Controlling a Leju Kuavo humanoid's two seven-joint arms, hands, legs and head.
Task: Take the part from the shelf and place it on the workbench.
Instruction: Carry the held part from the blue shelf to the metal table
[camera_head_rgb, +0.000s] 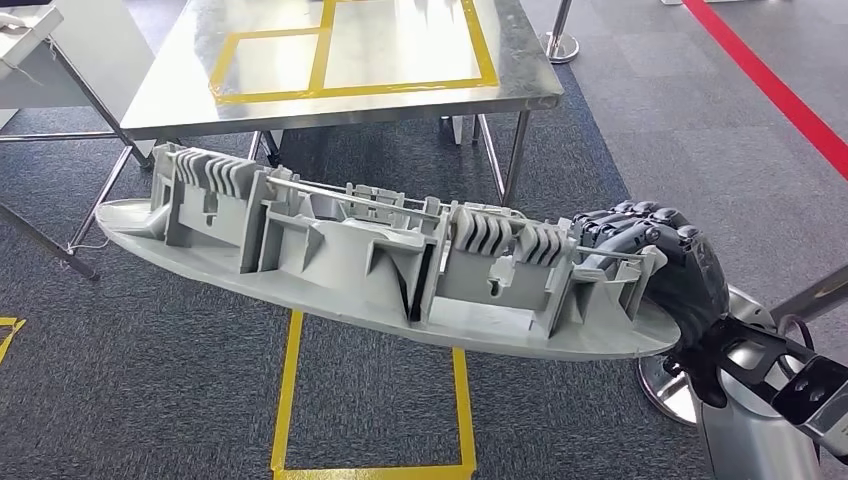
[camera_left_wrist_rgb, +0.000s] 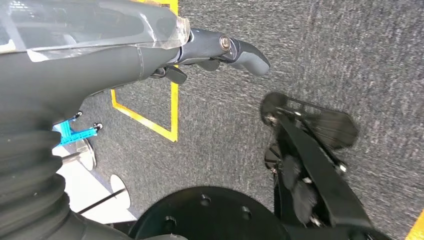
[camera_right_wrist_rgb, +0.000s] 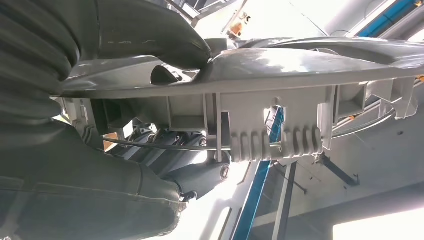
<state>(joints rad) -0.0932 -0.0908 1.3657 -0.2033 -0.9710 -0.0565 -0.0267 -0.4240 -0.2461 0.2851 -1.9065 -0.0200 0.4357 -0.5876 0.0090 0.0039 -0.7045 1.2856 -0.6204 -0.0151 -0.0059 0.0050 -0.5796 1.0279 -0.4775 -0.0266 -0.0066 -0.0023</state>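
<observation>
Long grey ribbed moulded plastic part (camera_head_rgb: 380, 255) gripped at lower-right end, right hand (camera_head_rgb: 650, 262) fingers wrapped round ribs, cantilevered level for taped steel workbench (camera_head_rgb: 400, 95) upper centre; left hand (camera_left_wrist_rgb: 220, 50) fingers loosely extended, empty.

Right arm (camera_head_rgb: 760, 420) enters the head view at about 4 o'clock, silver forearm angled toward 10 o'clock. Right hand (camera_head_rgb: 655, 262) grips one end of the long grey part (camera_head_rgb: 380, 260), dark fingers (camera_head_rgb: 640, 222) curled over its upper ribs, thumb beneath its flat underside. Left hand (camera_left_wrist_rgb: 220, 52) hangs above the carpet, holding nothing, its fingers loosely extended
</observation>
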